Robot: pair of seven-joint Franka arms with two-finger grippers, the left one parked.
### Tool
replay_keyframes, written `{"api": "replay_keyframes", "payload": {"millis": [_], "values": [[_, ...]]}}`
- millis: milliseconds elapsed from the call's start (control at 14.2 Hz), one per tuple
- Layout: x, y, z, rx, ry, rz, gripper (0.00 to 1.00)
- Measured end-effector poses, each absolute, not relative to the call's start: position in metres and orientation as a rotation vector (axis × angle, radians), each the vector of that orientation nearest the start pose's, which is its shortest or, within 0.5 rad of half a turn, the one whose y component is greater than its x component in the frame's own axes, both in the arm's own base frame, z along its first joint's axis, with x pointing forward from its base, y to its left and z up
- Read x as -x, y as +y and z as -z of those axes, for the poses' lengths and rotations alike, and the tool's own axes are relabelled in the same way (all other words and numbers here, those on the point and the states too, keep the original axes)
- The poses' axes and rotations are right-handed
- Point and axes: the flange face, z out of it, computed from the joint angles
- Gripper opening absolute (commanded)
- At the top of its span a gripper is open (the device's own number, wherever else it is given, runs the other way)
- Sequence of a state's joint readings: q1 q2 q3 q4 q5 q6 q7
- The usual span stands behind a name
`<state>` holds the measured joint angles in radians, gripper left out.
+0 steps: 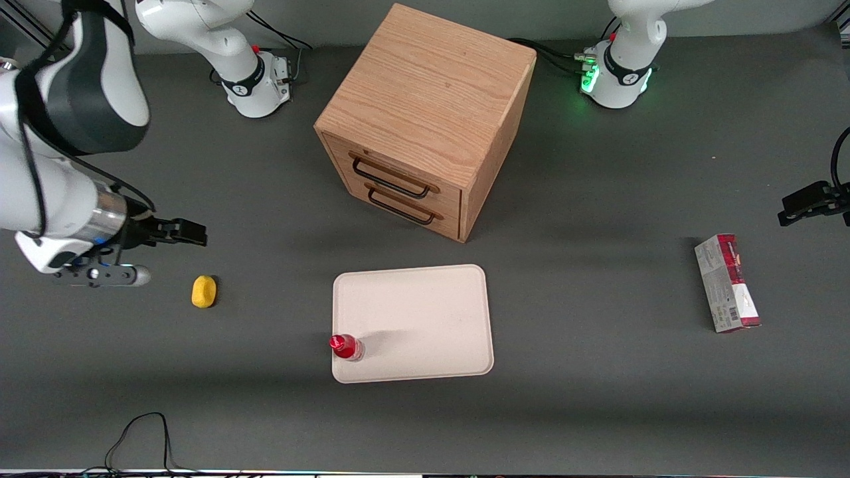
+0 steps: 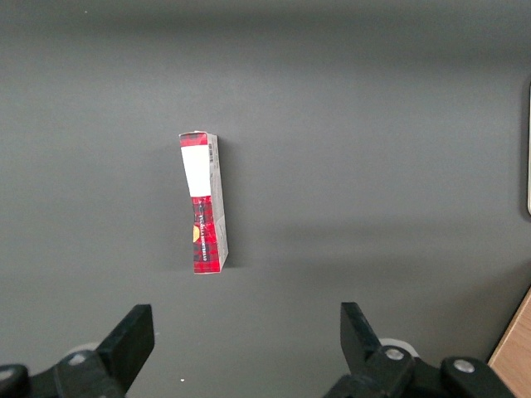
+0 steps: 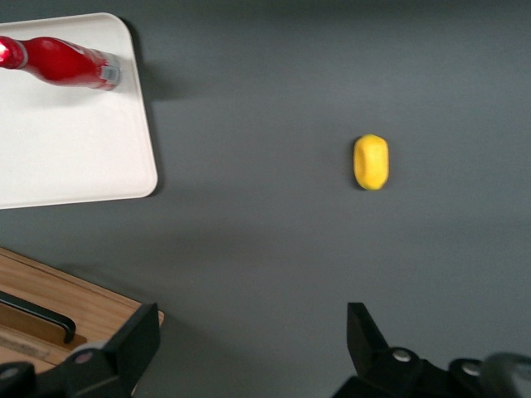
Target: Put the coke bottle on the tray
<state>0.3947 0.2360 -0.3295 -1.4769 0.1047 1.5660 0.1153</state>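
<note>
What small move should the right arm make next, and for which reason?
Probably none beyond retreating: the coke bottle already stands upright on the tray, near its corner. The tool is open, holds nothing, and hangs near the yellow lump, well apart from the bottle.

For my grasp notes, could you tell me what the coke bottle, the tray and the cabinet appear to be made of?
Coke bottle: probably glossy plastic, clear base.
Tray: matte cream, likely plastic or pulp.
Cabinet: grained wood with dark handles.
The gripper hangs open above the table, toward the working arm's end.
</note>
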Motion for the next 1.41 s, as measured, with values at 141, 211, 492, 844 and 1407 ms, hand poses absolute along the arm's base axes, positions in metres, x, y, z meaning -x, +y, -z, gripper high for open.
{"api": "replay_keyframes", "payload": {"millis": [141,211,492,844,1407], "values": [[-0.608,0.06,-0.543,3.115,0.106,-0.211,1.0],[-0.606,0.056,-0.545,3.114,0.114,-0.221,1.0],[-0.602,0.042,-0.545,3.111,0.151,-0.269,1.0],[-0.601,0.012,-0.541,3.074,0.177,-0.321,1.0],[-0.572,0.035,-0.585,3.065,0.076,-0.289,1.0]]}}
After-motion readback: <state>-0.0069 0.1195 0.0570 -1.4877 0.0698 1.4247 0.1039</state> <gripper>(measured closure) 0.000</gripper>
